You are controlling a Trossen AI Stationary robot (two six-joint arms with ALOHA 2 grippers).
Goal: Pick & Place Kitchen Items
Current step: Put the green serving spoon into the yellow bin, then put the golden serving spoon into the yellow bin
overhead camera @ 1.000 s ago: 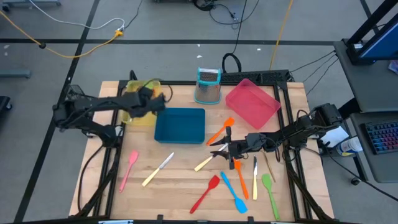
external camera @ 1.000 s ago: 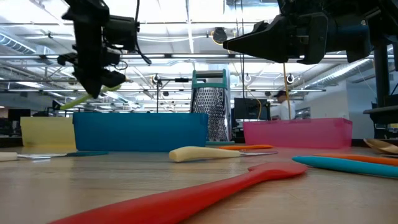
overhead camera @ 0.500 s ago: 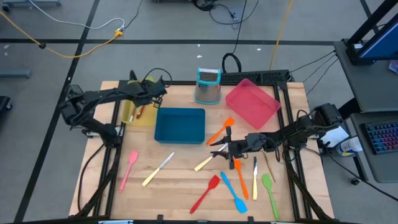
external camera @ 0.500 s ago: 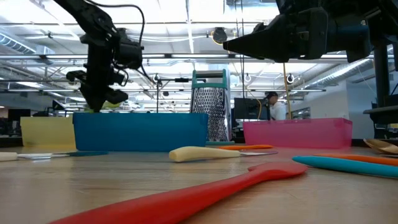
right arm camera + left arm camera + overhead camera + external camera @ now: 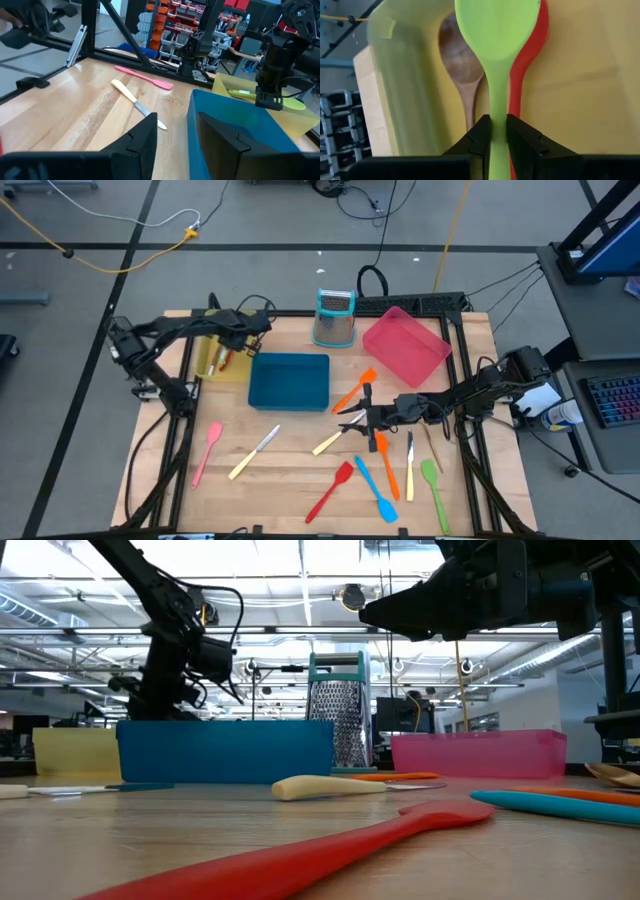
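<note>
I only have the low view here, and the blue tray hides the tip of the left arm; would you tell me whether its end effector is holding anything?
Observer: Yes, the left end effector is shut on the handle of a green spoon.
Operator: Thank you. Where is the spoon's bowl?
Observer: It is over the yellow tray, where a wooden spoon and a red spoon already lie.
Operator: And the right end effector?
Observer: The right end effector is open and empty, above the middle of the table beside the orange spatula.
</note>
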